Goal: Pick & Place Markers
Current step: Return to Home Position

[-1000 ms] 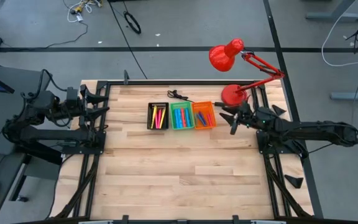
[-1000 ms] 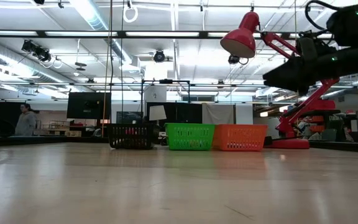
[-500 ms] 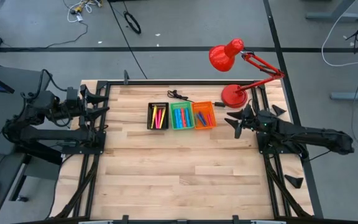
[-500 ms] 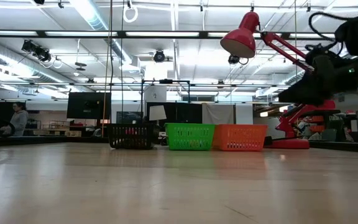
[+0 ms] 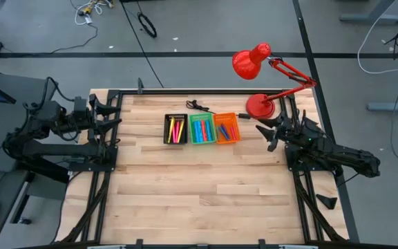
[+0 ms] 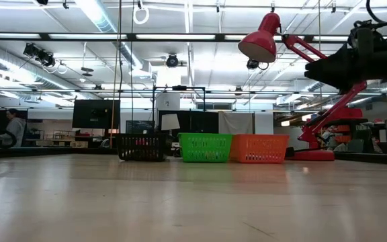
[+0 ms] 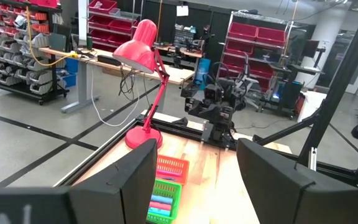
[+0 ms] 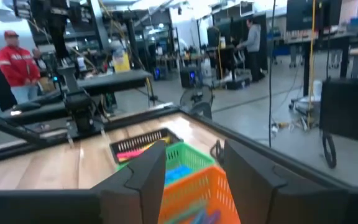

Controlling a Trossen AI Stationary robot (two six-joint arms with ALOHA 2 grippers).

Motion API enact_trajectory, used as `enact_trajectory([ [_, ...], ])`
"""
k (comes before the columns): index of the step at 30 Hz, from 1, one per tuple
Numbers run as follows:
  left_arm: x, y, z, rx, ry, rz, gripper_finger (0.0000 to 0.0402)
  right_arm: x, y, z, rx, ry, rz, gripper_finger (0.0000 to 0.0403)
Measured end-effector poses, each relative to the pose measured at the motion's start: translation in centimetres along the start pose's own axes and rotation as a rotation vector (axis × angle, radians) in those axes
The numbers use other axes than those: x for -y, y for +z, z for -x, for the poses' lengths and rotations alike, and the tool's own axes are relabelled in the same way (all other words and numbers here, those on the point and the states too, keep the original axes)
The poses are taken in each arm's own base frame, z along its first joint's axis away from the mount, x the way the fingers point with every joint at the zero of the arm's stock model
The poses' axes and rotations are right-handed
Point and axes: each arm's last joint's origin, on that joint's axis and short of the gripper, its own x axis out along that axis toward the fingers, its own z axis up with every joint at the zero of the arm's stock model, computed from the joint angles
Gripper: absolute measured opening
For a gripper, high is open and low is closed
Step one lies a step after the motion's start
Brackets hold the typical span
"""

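Plainly the fingers (image 8: 143, 177) of the right gripper (image 5: 265, 136) stand apart with nothing between them. It hangs above the right side of the table (image 5: 199, 187), near the orange bin (image 6: 259, 148) and the base of the red lamp (image 5: 260, 105). The left gripper (image 5: 109, 114) is spread and empty too, parked at the left edge, well apart from the bins.

The markers (image 5: 176, 130) lie inside the bins, and none shows on the bare boards. Pink and yellow ones are in the black bin (image 6: 142, 146), blue and red in the green bin (image 6: 205, 147), and blue with a darker one or two in the orange.

The sorting looks finished, so the step in hand is probably the return to a rest pose. That calls for no grasp — only folding the right arm back toward its own side, clear of the lamp and the orange rim.

By count there are three bins in a row, two arms and one lamp. Each bin holds several markers — too small and overlapped to number exactly.
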Motion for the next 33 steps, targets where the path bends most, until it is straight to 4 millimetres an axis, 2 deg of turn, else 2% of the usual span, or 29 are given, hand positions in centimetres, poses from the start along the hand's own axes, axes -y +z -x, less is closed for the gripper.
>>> enact_trajectory([
  [5,0.00,0.00,0.01,0.001,0.000,0.000,0.0229,-0.01,-0.02,-0.01,-0.005,0.003,0.035,0.0162],
  [30,0.00,0.01,0.00,0.001,0.000,0.000,0.0229,-0.01,-0.01,-0.01,-0.003,0.002,-0.013,0.0162],
  [33,0.02,0.26,0.06,0.030,0.003,-0.064,0.0229,-0.01,-0.01,-0.01,-0.003,0.003,-0.013,0.0162],
])
